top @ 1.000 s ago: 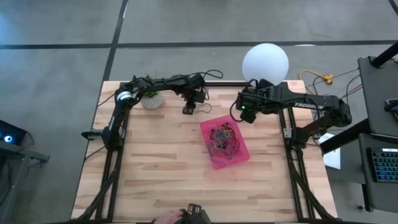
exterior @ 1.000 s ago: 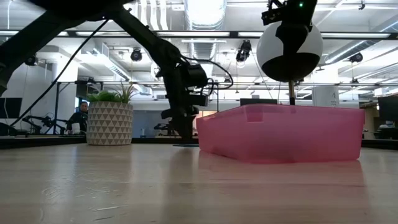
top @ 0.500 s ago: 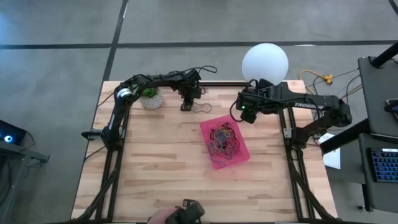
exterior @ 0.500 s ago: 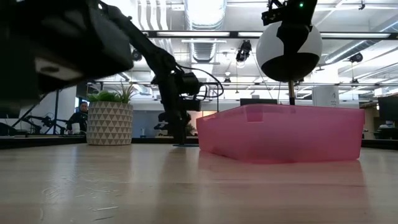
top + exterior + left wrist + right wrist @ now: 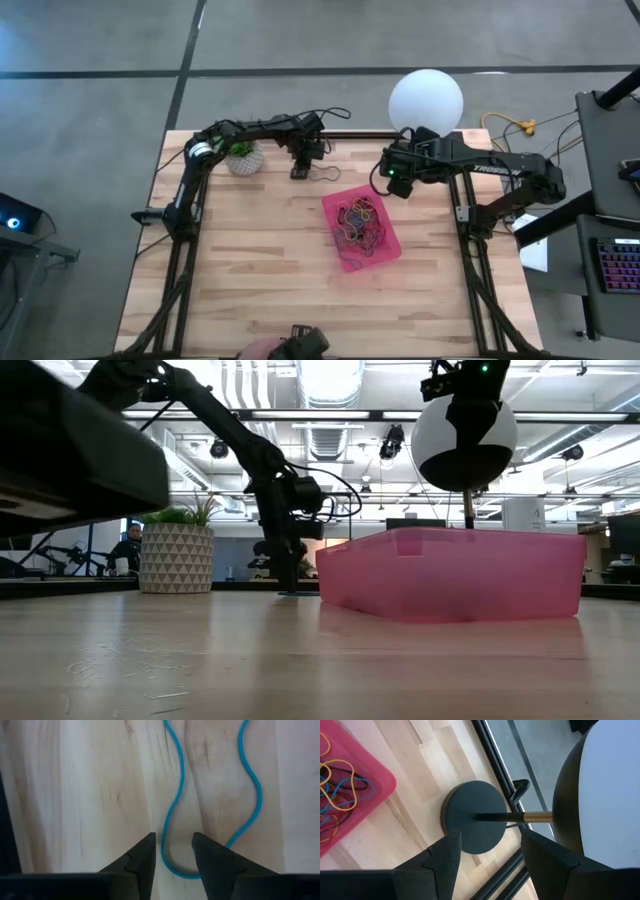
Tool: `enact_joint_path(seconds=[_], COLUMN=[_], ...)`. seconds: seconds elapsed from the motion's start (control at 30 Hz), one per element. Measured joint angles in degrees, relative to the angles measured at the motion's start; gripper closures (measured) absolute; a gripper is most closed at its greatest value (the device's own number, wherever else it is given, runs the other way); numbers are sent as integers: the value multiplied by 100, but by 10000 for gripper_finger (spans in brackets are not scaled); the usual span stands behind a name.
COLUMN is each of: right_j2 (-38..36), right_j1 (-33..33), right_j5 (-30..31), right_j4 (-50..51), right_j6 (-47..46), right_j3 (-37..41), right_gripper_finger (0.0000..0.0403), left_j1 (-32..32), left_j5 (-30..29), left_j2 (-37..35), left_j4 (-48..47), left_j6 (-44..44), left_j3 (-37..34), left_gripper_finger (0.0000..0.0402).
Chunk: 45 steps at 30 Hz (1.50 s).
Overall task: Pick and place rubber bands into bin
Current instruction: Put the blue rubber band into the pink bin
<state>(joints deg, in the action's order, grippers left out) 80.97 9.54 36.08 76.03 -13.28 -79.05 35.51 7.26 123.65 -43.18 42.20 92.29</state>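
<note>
A thin blue rubber band (image 5: 175, 795) lies flat on the wood near the table's far edge, also visible in the high view (image 5: 322, 172). My left gripper (image 5: 173, 840) points down at it, open, with one strand of the band's looped end between its fingertips (image 5: 299, 172) (image 5: 288, 588). The pink bin (image 5: 361, 228) (image 5: 455, 572) sits at the table's middle right and holds a tangle of several coloured rubber bands. My right gripper (image 5: 392, 183) (image 5: 490, 840) hangs open and empty, high beyond the bin's far right corner (image 5: 350, 775). My left gripper comes at the blue band's looped end (image 5: 167, 862) from above, one finger on each side of a strand that lies on the table. I cannot tell whether a fingertip (image 5: 210, 847) touches the band.
A white patterned pot with a green plant (image 5: 243, 157) (image 5: 176, 557) stands at the far left, close to the left arm. A lamp with a white globe (image 5: 427, 100) and a dark round base (image 5: 475, 815) stands at the far edge under my right gripper.
My left gripper has moved a little toward the table's left edge and down onto the blue band's end. The band and the bin lie as before.
</note>
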Motion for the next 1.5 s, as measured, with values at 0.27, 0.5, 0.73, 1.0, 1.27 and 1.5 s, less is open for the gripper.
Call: enact_joint_path(seconds=[0.27, 0.5, 0.73, 1.0, 1.27, 1.5], right_j2=[2, 2, 2, 1, 2, 2], right_j1=[0, 0, 0, 0, 0, 0], right_j5=[0, 0, 8, 9, 9, 9], right_j4=[-35, -42, -55, -53, -55, -57], right_j6=[-20, -22, -247, -311, -324, -324], right_j3=[0, 0, 0, 0, 0, 0], right_gripper_finger=[209, 209, 209, 209, 209, 209], left_j1=[15, -4, -32, -148, -342, -502], left_j5=[252, 212, 277, 371, 457, 274], left_j2=[16, 13, 24, -149, -239, -253], left_j4=[-541, -601, -935, -1526, -1358, -980], left_j6=[-181, -230, -295, -340, -486, -488], left_j3=[87, 55, 165, 145, -6, -20], left_gripper_finger=[361, 400, 401, 402, 402, 402])
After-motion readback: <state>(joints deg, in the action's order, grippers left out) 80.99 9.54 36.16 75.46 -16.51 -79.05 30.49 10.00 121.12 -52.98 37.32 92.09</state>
